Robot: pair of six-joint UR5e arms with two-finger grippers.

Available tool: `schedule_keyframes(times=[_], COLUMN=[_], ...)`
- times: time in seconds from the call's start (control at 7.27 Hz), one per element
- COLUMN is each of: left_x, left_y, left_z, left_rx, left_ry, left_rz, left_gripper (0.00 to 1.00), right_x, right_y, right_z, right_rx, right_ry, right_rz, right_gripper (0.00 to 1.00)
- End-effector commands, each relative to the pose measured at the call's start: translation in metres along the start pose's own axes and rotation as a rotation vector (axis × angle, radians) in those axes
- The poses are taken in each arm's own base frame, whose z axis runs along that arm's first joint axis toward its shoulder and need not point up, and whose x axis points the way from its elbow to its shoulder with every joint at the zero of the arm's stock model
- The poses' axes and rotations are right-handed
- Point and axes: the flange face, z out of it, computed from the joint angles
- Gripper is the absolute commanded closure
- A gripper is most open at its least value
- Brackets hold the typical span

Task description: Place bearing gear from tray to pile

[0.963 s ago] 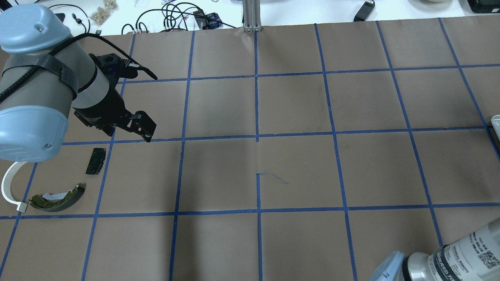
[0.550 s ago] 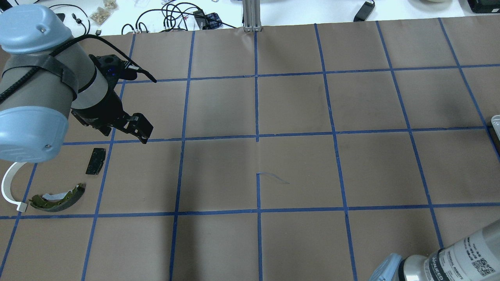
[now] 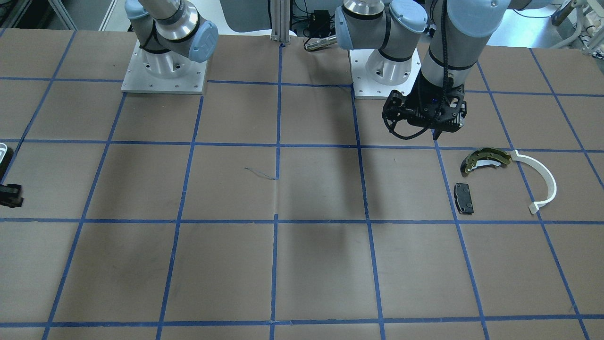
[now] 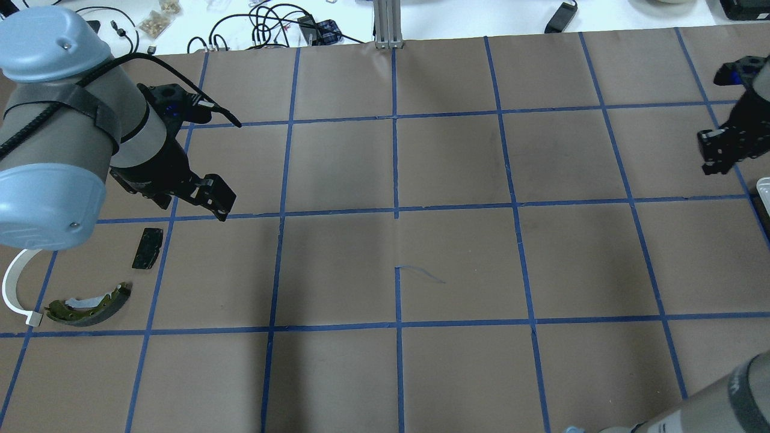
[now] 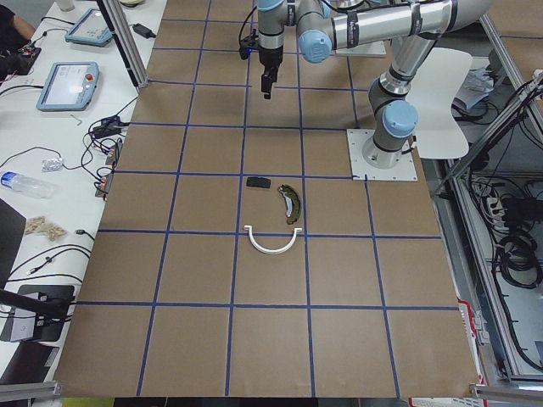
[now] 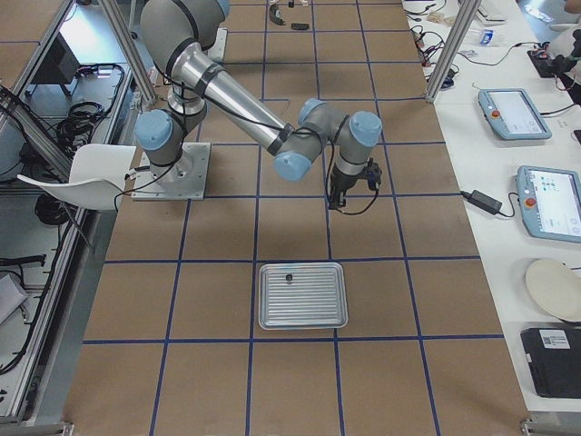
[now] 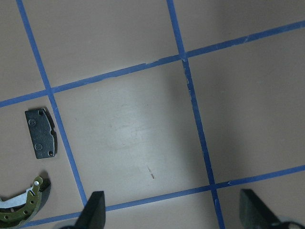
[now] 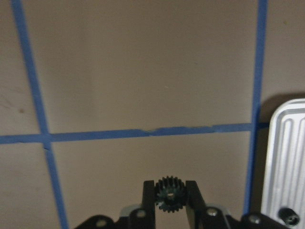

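1. Near the right end of the tabletop (image 4: pixel 457 264), the right gripper (image 8: pixel 169 187) is closed on the bearing gear (image 8: pixel 169 195). The gear is a small black toothed wheel pinched between both fingers, with its bore facing the wrist camera, over bare tabletop.
2. The tray (image 6: pixel 309 304) lies just beside that gripper, towards the tabletop's right end edge. The gear is already out of it. One small dark part (image 8: pixel 288 214) sits inside, close to the rim.
3. The pile sits at the opposite, left end. It is made up of an olive brake shoe (image 4: pixel 90 304), a white strip (image 4: pixel 12 288) curving beside it, and a black pad (image 4: pixel 147 248) lying a little apart beside a blue tape line.
4. From the right gripper, the pile lies almost the whole length of the tabletop away, towards the left end and somewhat closer to the robot's edge. The coming move looks like one long sideways carry across the middle of the tabletop, followed by a short descent.
5. The left gripper (image 4: pixel 216 201) hovers near the black pad with its jaws spread wide and nothing between them. That arm is far nearer the pile but does not have the gear. It also hangs over the approach to the pile, so the right arm's reach may come close to it.
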Motion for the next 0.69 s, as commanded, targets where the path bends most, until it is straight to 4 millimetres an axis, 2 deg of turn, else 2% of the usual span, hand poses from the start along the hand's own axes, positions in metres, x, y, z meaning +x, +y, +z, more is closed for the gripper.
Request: schedule_keyframes(times=[0.0,0.14,0.28,0.41,0.55], left_x=[0.0,0.0,-0.001,-0.001,-0.001], left_y=[0.0,0.0,0.0,0.0,0.0], left_z=[0.0,0.0,0.0,0.0,0.001], left_rx=[0.0,0.0,0.0,0.0,-0.002], left_ry=[0.0,0.0,-0.002,-0.002,-0.001], left_rz=[0.001,0.001,0.0,0.0,0.0], left_gripper=[0.0,0.0,0.0,0.0,0.0], right_x=[-0.164,-0.233,-0.299,-0.359,-0.416], right_y=[0.024,0.04,0.058,0.069,0.09], right_z=[-0.019,-0.007,-0.003,-0.004,0.006], right_rx=[0.013,-0.007,-0.01,0.061,0.07], right_ry=[-0.045,-0.05,-0.04,-0.035,-0.031], right_rz=[0.042,-0.013,-0.06,-0.026,0.015], right_gripper=[1.0,1.0,1.0,1.0,1.0])
